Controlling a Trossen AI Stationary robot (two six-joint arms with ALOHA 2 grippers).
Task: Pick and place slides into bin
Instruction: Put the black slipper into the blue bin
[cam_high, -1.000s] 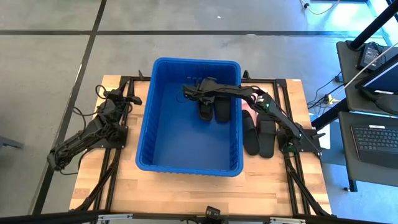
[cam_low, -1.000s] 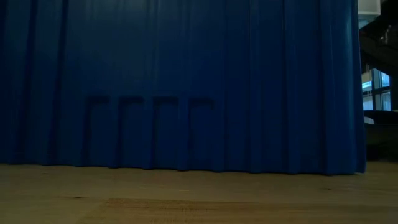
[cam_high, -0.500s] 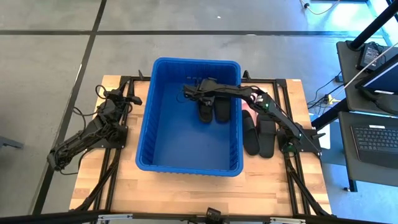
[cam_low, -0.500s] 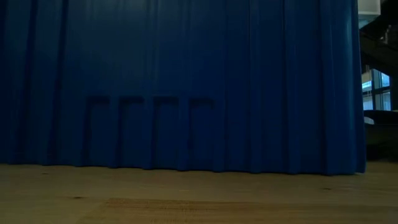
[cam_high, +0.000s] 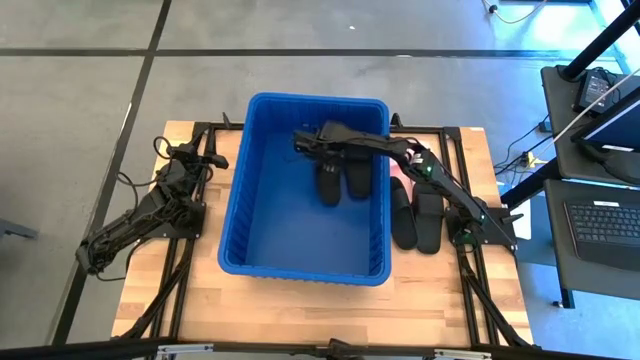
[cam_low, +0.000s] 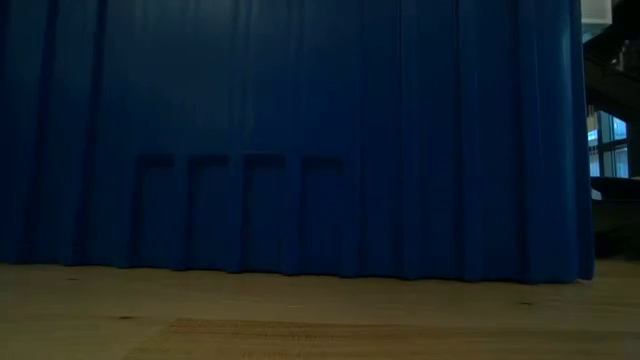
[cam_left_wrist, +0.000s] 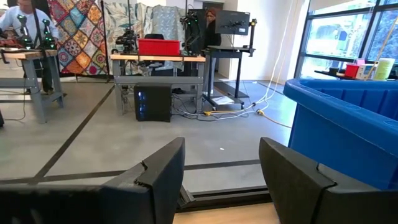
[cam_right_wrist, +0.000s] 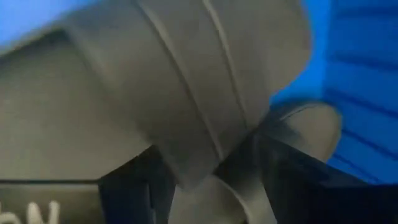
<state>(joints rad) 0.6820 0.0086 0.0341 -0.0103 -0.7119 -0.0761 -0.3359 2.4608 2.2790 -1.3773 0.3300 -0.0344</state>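
Change since earlier: right hand (cam_high: 305, 141) had crept slightly toward the top of the high view, and the black slide (cam_high: 329, 181) under it had slipped a little lower on the bin floor, lying free.
Right hand: over the upper middle of the bin (cam_high: 232, 200), reaching in from the right of the frame; its fingers appeared parted with nothing between them, though the overhead view was coarse. Its wrist view was filled by a grey-black slide strap (cam_right_wrist: 186, 93) pressed close, blue wall behind.
Left hand: parked at the left edge of the table (cam_high: 290, 310), fingers (cam_left_wrist: 155, 180) apart and empty, facing the room.
Slides in bin: two black slides, the second (cam_high: 357, 178) touching the first, side by side at the upper right of the bin floor, long axes running top to bottom.
Slides still out: two black slides (cam_high: 417, 218) and one pink slide (cam_high: 398, 186) on the table just right of the bin; a sixth was not visible.
Key relation: the remaining slides lay to the right of the bin, beside the right arm's base, long axes top to bottom; the right arm was plainly nearer, the left well apart beyond the bin.
Judged step: release done; a swing back right would come next.
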